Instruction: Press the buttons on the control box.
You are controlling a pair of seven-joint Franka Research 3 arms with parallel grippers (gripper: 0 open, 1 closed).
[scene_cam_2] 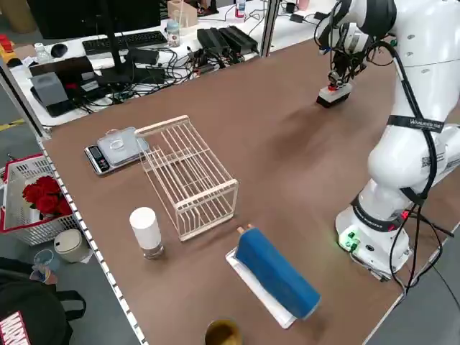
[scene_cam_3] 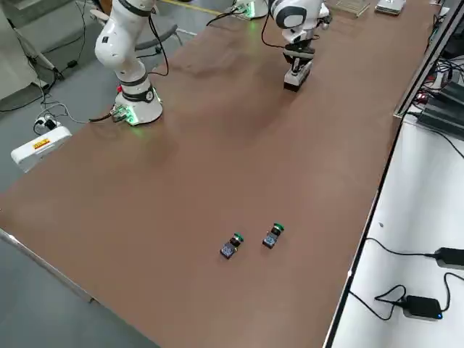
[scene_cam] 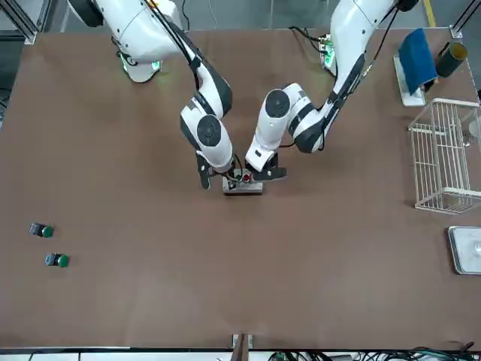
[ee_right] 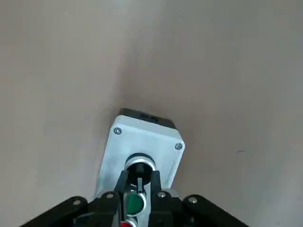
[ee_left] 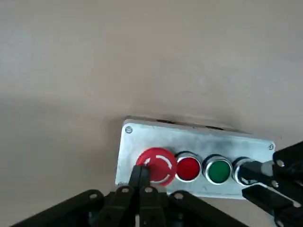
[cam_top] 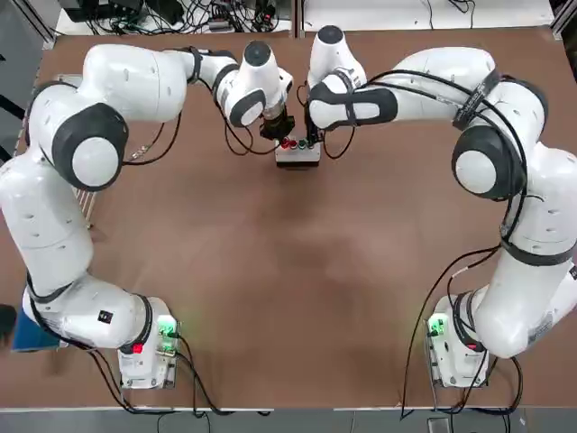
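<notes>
The control box (cam_top: 297,154) lies at the far middle of the table, also seen as the box (scene_cam: 242,185). Its buttons run in a row: a large red cap (ee_left: 156,165), a smaller red one (ee_left: 188,168), a green one (ee_left: 218,171) and a dark one (ee_left: 240,170). My left gripper (ee_left: 141,176) is shut, its tips resting on the large red cap's edge. My right gripper (ee_right: 138,182) hangs over the box's other end, its fingers a narrow gap apart. One fingertip (ee_left: 258,168) touches the dark button (ee_right: 139,164).
Two loose green-and-black round pieces (scene_cam: 41,231) (scene_cam: 58,260) lie far off on the robot's right. On its left stand a white wire rack (scene_cam: 447,154), a blue pad (scene_cam: 417,56), a scale (scene_cam: 466,248) and a white cylinder (scene_cam_2: 146,230).
</notes>
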